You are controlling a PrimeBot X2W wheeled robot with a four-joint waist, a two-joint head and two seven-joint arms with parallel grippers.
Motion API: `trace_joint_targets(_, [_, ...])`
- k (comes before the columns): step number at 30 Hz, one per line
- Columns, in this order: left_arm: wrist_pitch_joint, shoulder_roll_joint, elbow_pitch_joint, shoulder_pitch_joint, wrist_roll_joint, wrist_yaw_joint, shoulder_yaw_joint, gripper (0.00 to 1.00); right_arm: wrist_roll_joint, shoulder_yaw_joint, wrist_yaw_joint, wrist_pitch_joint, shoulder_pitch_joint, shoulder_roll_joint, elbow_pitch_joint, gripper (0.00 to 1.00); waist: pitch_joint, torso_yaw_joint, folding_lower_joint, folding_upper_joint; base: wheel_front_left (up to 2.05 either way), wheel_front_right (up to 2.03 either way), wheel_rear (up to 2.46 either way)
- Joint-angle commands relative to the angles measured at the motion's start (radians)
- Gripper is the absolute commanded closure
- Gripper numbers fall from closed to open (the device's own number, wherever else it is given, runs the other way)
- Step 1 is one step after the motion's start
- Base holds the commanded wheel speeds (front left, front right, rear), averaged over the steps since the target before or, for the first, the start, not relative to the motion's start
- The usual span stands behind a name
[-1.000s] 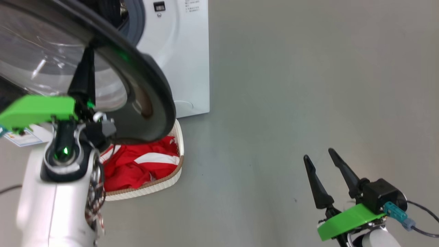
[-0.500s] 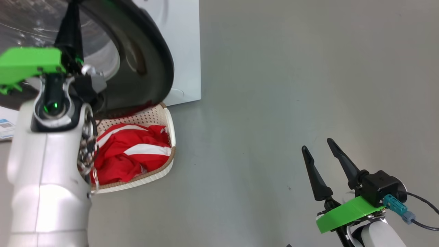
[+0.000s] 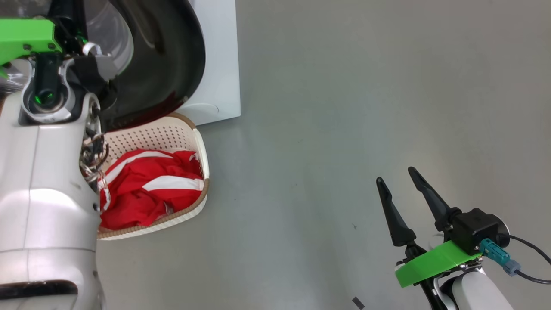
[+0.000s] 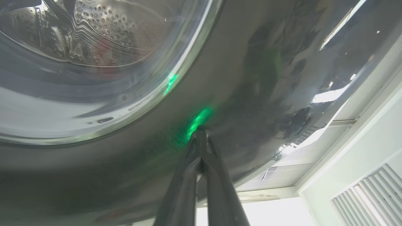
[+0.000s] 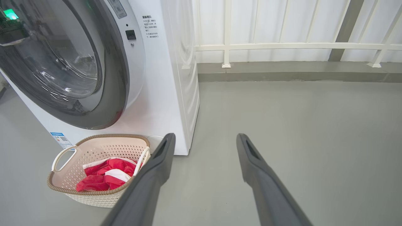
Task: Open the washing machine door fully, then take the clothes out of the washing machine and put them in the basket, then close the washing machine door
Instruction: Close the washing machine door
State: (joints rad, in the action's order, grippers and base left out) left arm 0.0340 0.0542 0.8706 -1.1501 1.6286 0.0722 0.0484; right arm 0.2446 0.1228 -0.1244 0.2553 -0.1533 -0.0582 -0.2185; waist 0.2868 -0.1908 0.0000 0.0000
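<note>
The head view looks steeply down from above onto the grey floor [image 3: 327, 107], with the washing machine door [image 3: 172, 56] close at its upper left and the basket [image 3: 201, 146] just below. The left wrist view sits right against the door, facing up along its glossy rim toward the glass bowl [image 4: 78, 62]. The right wrist view sits low and well back, facing the washing machine [image 5: 150, 94] and a white railing [image 5: 282, 46]. Head and right wrist views share door, basket, clothes [image 3: 146, 193] and floor; the left wrist view shares the door with both.

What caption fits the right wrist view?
Open right tool faces the washing machine, its door almost closed, red clothes in the basket.
</note>
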Motion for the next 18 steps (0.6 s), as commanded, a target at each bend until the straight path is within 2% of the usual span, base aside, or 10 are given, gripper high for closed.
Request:
trace_joint_targets(1, [0.010, 0.043, -0.008, -0.037, -0.009, 0.020, 0.010, 1.00, -0.003, 0.024, -0.006, 0.006, -0.032, -0.013, 0.026, 0.00, 0.007, -0.002, 0.0000, 0.0000, 0.00, 0.00, 0.00])
trace_joint_targets(6, [0.037, 0.043, 0.017, -0.030, 0.002, 0.045, 0.015, 1.00, -0.006, 0.013, -0.006, 0.006, -0.030, -0.018, 0.023, 0.00, -0.001, 0.012, 0.0000, 0.0000, 0.00, 0.00, 0.00])
trace_joint_targets(8, [0.049, 0.045, 0.016, -0.007, 0.007, 0.050, 0.019, 0.62, -0.008, 0.014, -0.006, 0.006, -0.027, -0.017, 0.018, 0.00, -0.016, 0.016, 0.0000, 0.0000, 0.00, 0.00, 0.00])
trace_joint_targets(9, [0.056, 0.048, 0.011, 0.008, 0.008, 0.052, 0.020, 0.25, -0.008, 0.016, -0.006, 0.006, -0.026, -0.016, 0.015, 0.00, -0.023, 0.017, 0.0000, 0.0000, 0.00, 0.00, 0.00])
trace_joint_targets(10, [0.062, 0.053, 0.004, 0.026, 0.008, 0.054, 0.022, 0.00, -0.007, 0.018, -0.006, 0.006, -0.026, -0.015, 0.012, 0.00, -0.031, 0.019, 0.0000, 0.0000, 0.00, 0.00, 0.00])
trace_joint_targets(18, [0.074, 0.101, -0.129, 0.249, -0.016, 0.058, 0.032, 0.00, -0.002, 0.024, -0.006, 0.006, -0.009, -0.009, -0.006, 0.00, -0.118, 0.035, 0.0000, 0.0000, 0.00, 0.00, 0.00])
